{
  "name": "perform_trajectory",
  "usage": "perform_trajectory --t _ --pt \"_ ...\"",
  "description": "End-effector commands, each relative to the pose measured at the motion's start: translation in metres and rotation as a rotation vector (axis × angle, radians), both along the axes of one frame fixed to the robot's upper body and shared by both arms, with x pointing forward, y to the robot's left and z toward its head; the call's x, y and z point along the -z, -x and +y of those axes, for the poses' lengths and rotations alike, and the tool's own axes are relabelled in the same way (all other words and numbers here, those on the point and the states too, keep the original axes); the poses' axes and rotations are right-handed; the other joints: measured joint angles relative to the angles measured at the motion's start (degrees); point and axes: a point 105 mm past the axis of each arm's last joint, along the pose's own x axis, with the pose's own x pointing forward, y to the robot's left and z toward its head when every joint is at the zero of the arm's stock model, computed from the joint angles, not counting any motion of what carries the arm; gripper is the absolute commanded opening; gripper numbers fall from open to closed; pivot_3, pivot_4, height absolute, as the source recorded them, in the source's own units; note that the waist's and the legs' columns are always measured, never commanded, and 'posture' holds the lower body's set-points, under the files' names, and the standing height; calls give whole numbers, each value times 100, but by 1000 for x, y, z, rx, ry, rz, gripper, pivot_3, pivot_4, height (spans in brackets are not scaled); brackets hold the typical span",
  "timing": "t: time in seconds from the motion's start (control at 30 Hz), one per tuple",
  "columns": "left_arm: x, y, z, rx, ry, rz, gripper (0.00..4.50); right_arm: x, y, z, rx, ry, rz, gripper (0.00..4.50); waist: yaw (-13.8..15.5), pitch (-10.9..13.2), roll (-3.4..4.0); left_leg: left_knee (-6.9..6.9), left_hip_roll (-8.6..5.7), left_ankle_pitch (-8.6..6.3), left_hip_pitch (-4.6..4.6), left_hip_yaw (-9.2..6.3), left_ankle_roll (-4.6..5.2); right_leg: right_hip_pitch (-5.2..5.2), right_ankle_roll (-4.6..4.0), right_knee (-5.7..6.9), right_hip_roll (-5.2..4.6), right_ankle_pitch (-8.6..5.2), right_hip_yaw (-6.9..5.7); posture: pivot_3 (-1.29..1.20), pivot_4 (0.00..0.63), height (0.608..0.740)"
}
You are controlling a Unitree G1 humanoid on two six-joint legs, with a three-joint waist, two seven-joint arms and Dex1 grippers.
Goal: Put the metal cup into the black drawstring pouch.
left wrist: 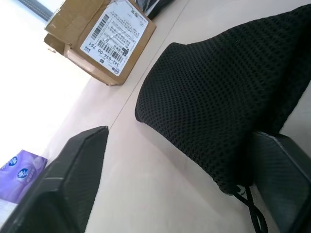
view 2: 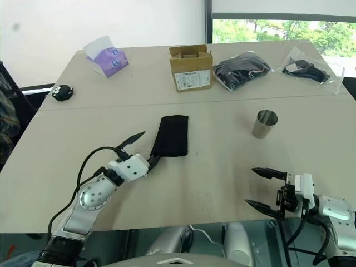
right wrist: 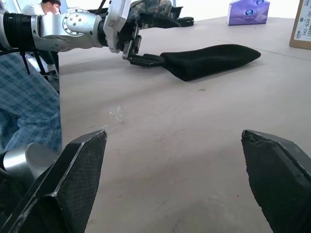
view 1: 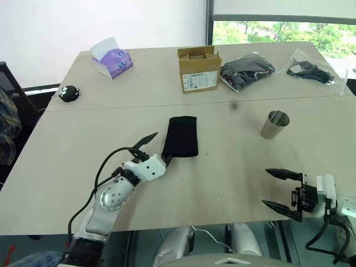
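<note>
The left claw (view 1: 157,148) lay low, fingers spread around the black pouch's (view 1: 182,136) near end. The right claw (view 1: 275,191) hung wide apart at lower right. The cup (view 1: 275,124) stood right of the pouch, a box (view 1: 198,69) behind.

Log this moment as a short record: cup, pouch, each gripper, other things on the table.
metal cup: upright on the table, open end up, untouched
black drawstring pouch: flat on the table, left of the cup
left gripper: fingers apart at the pouch's near end, one finger against the fabric
right gripper: open, over the near table edge, holding nothing
far side: tissue pack, cardboard box, two plastic-wrapped black bundles
</note>
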Motion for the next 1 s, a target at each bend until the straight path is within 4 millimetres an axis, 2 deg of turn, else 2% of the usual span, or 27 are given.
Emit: perform_trajectory --t 0.03,0.07,0.1,0.13,0.17,0.23,0.37,0.43,0.57,0.67,0.73,0.8,0.87,0.93,1.0 --pt "-6 -2 -5 11 23 -29 2680 -10 0 -2 5 10 -49 4500 1 0 0 0 0 0 0 0 0 0 0 0 0 0 0 0 150 740" --pt "-5 -2 -5 13 25 -25 2294 -10 0 -2 5 10 -50 4500 1 0 0 0 0 0 0 0 0 0 0 1 0 0 0 0 150 740" --pt "-5 -3 -6 14 28 -22 1689 -10 -1 -2 6 10 -50 4500 1 0 0 2 0 0 0 0 0 0 0 2 1 0 -1 0 150 740" --pt "-5 -4 -6 14 31 -19 1389 -10 -1 -2 7 10 -51 4500 1 0 0 2 0 0 0 0 0 0 0 3 0 0 -1 0 150 740" --pt "-5 -4 -6 13 34 -17 825 -10 -1 -2 7 10 -51 4500 1 0 0 2 0 0 0 0 0 0 0 4 0 0 -1 0 150 740" --pt "-4 -5 -7 12 37 -13 48 -10 -1 -2 7 10 -51 4500 5 -3 4 4 0 0 1 0 0 0 0 7 0 0 -1 0 150 740" --pt "-5 -7 -6 7 58 -2 48 -10 -1 -2 9 8 -52 4500 4 -4 6 5 -3 0 1 0 0 0 0 9 0 0 0 0 150 740" --pt "-13 -11 -7 3 112 -1 48 -12 -5 -3 39 6 -62 4500 5 -4 6 6 -3 0 1 0 0 0 0 11 0 0 0 0 150 740" --pt "-36 -24 -14 10 313 65 48 -17 -40 -13 243 85 -151 4500 -4 -3 4 22 -5 0 0 1 0 0 0 26 3 0 -1 0 150 740" --pt "-58 -34 -24 34 440 98 48 -36 -70 -15 381 128 -262 4500 -11 -3 4 45 -8 0 -2 8 0 -9 1 57 7 -1 6 0 150 740" --pt "-72 -40 -27 32 522 111 48 -43 -79 -11 384 228 -340 4500 -8 -4 4 50 -9 1 -3 10 -1 -14 1 65 8 -1 9 0 150 740" --pt "-86 -51 -26 -6 638 141 48 -70 -89 -3 423 225 -507 4500 -9 -2 2 56 -8 1 -9 9 -1 -18 1 66 11 -1 7 0 150 740" --pt "-96 -58 -27 -29 719 173 48 -86 -94 1 433 243 -616 4500 -13 -2 1 65 -10 0 -19 9 -1 -24 1 67 11 -1 7 0 150 740" --pt "-102 -61 -31 -35 751 208 48 -94 -99 1 455 293 -674 4500 -18 0 -3 70 -10 0 -21 9 -1 -24 2 66 11 0 6 0 150 740" --pt "-104 -65 -38 -49 709 255 48 -90 -113 -6 513 413 -602 4500 -15 0 -4 69 -10 0 -21 9 -1 -24 2 65 11 0 6 0 150 740"
